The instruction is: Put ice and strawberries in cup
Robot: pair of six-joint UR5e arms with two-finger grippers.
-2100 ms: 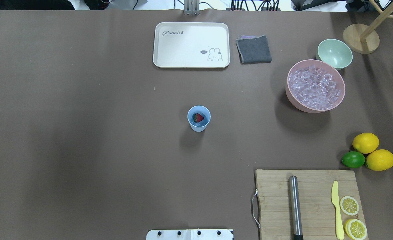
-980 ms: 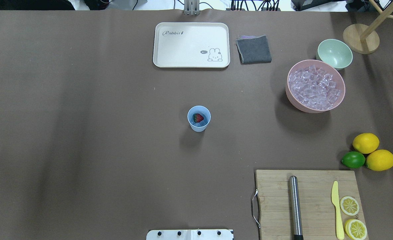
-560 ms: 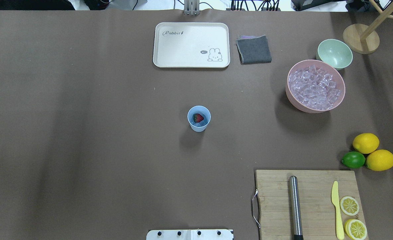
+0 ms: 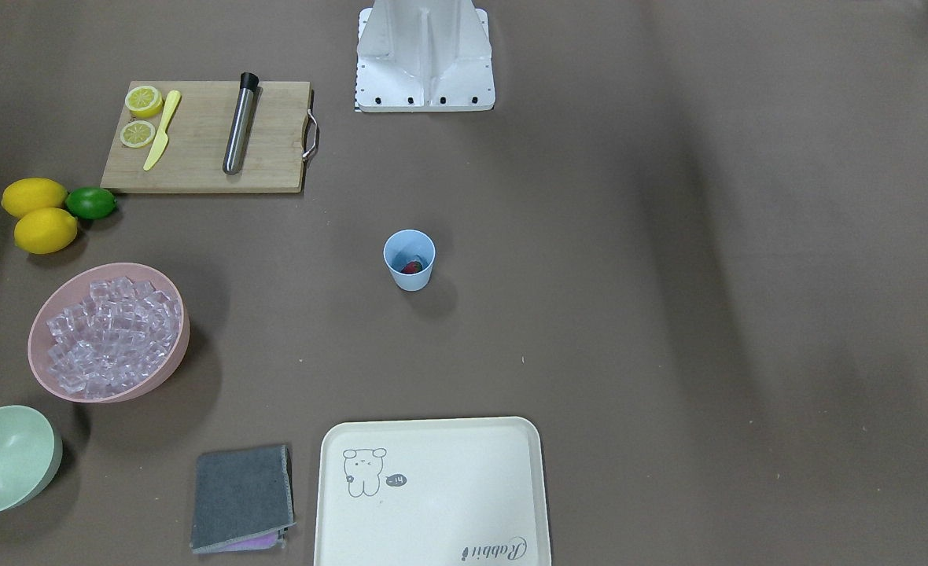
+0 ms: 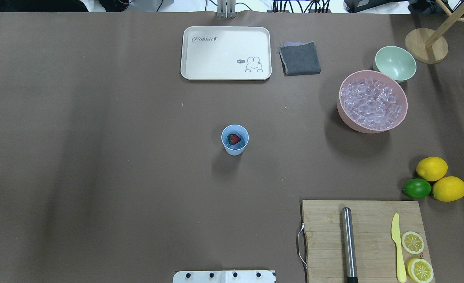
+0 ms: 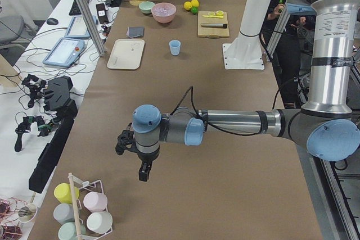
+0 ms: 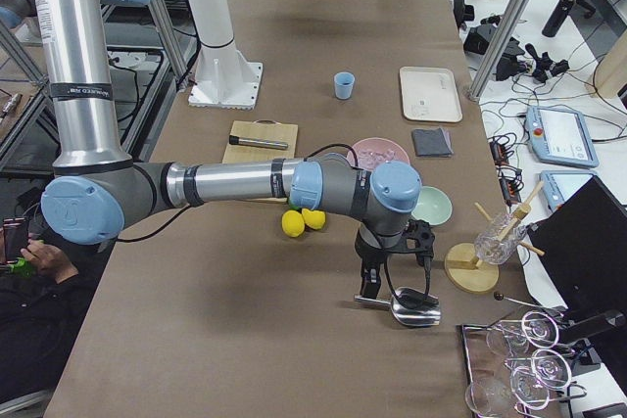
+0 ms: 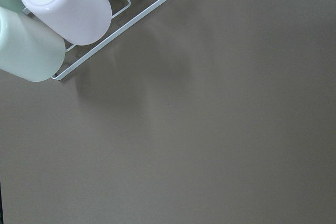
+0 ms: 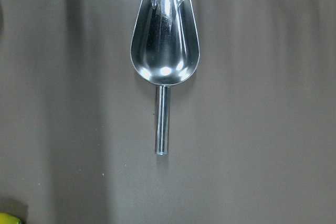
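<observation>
Cup (image 4: 409, 284) stands on the table (image 4: 629, 275) in the front view, strawberry (image 4: 411, 268) inside. Overhead, nothing has moved; ice (image 5: 238, 146) lies beside it, so the task looks done. Side views: left end effector (image 6: 144, 176) and right end effector (image 7: 370, 291) hang far off; both are open.

Item 1. Long work table (image 5: 98, 165), covered edge to edge with a matte brown sheet that shows faint ripples.
Item 2. Narrow white side bench (image 6: 48, 35) along the table's far side, carrying a black keyboard (image 6: 76, 4) and two blue-framed tablets (image 6: 62, 53).
Item 3. Silver aluminium-profile post (image 6: 84, 12), leaning up from the bench edge; a second post (image 7: 509, 19) near the other end.
Item 4. Grey office chair (image 6: 8, 26) beyond the bench.
Item 5. Bundle of black cables (image 5: 295, 4) at the table's far edge.
Item 6. Lighting: even and diffuse from above; soft-edged shadows and broad dim bands on the brown sheet.
</observation>
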